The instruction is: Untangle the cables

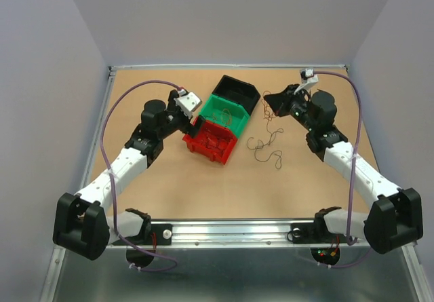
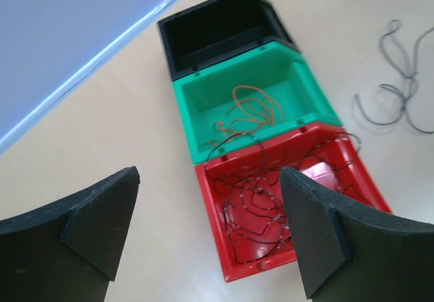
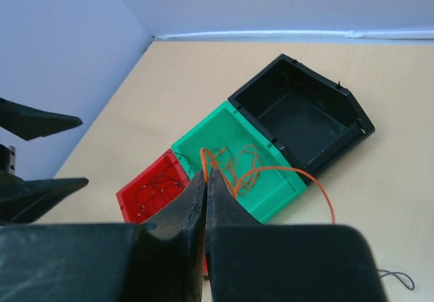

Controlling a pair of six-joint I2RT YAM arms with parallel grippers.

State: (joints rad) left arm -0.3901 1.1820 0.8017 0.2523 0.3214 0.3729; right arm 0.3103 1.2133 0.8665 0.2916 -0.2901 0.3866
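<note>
Orange-brown wire [image 2: 254, 108]: lies in loose loops on the floor of the green bin [image 2: 193, 122], the middle one of three plastic bins set wall to wall in a row.
Dark wire [image 2: 264, 207]: curls in many tangled turns inside the red bin [image 2: 213, 220], with one loop riding up at the wall that meets the green bin.
Black bin [image 2: 224, 27]: stands at the far end of the row, touching the green bin.
Loose wire [image 2: 405, 78]: thin dark squiggles lie flat on the tan table [image 1: 169, 186], to the right of the bins and apart from them, between the red bin and the right arm.
Orange wire [image 3: 298, 174]: a thin strand rises from the tips of the right gripper, arches over the green bin in the right wrist view and drops away to the right. Whether it joins the loops in the green bin cannot be told.
Right gripper [image 3: 205, 180]: jaws are pressed together, pinching the orange wire at their tips. It is held above the table, just right of the green and black bins.
Left gripper [image 2: 210, 180]: jaws are spread wide and grip nothing. It hovers at the left of the red bin, pointing over the red and green bins.
</note>
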